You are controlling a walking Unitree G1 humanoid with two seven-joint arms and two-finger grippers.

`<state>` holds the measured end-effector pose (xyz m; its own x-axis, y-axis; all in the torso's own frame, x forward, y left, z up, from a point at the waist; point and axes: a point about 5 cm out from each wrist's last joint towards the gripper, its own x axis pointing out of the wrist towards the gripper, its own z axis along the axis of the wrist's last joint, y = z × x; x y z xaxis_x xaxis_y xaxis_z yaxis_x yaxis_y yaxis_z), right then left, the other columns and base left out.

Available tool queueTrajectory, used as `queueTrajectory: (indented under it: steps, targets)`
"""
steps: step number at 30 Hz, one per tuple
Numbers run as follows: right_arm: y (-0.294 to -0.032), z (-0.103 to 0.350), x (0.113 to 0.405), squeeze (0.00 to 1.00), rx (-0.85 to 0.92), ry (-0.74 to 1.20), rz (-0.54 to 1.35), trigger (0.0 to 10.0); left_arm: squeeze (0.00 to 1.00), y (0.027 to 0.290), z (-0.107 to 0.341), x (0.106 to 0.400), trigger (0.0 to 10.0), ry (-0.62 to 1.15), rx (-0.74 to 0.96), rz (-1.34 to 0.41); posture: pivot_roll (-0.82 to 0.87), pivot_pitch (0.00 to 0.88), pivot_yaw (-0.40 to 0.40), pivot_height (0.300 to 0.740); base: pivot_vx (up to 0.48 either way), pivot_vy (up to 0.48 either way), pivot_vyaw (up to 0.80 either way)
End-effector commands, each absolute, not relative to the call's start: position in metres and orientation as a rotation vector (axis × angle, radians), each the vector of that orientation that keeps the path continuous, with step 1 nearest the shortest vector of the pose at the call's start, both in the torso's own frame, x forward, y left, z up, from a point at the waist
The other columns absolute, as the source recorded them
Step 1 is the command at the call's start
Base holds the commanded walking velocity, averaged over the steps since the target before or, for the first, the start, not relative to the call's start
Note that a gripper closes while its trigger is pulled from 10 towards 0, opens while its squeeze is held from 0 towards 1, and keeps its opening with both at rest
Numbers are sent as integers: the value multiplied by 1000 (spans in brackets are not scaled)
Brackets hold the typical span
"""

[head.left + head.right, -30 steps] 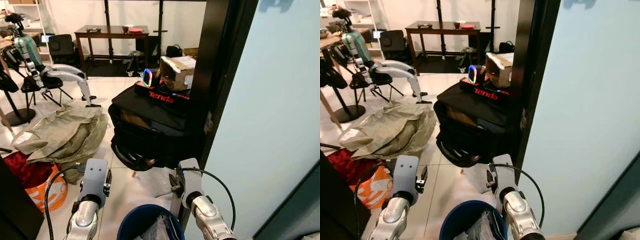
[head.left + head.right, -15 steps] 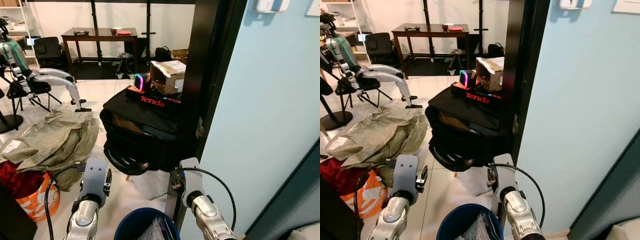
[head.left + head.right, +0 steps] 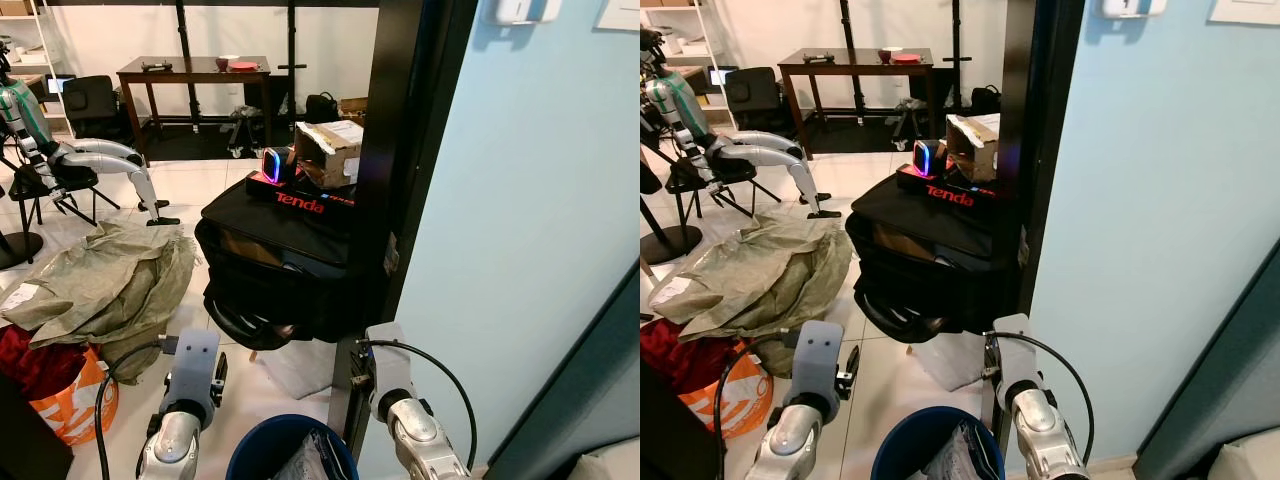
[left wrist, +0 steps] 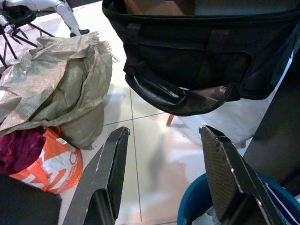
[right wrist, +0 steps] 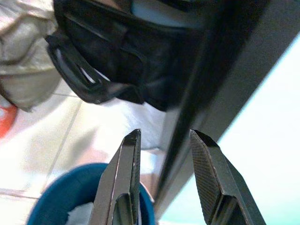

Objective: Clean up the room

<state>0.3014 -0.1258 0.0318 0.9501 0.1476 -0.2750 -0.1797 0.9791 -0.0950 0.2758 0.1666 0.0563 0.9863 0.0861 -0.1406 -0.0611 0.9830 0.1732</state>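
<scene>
Right now the robot stands by a dark doorframe with a blue bin point(image 3: 262, 452) at its feet, already holding crumpled waste. Judging from this, the step is finding the next piece of clutter; the best move is probably to keep turning right towards the blue wall, keeping clear of the black bag point(image 3: 275, 265) with the Tenda box point(image 3: 300, 198) on top. Both arms are raised forward at waist height, elbows bent. The left gripper point(image 4: 164, 173) has its fingers spread wide, empty, above tile beside the bin. The right gripper point(image 5: 161, 176) is likewise parted and empty, near the doorframe point(image 5: 206, 93).
</scene>
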Motion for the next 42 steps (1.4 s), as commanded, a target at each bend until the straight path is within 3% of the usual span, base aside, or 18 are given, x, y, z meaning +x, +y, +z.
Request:
queueTrajectory:
  steps: [1,16,42]
  targets:
    - [-127,27,298,0,-120,292,154,10000,0,164,54,273,10000,150,178,62,4,45,-54,735,0,0,0]
    - [-123,26,295,0,-82,290,177,10000,0,162,59,275,10000,129,166,62,3,49,-54,735,0,0,-27]
    - [-121,26,294,0,-61,303,184,10000,0,162,61,276,10000,117,162,60,2,39,-58,735,0,0,-800]
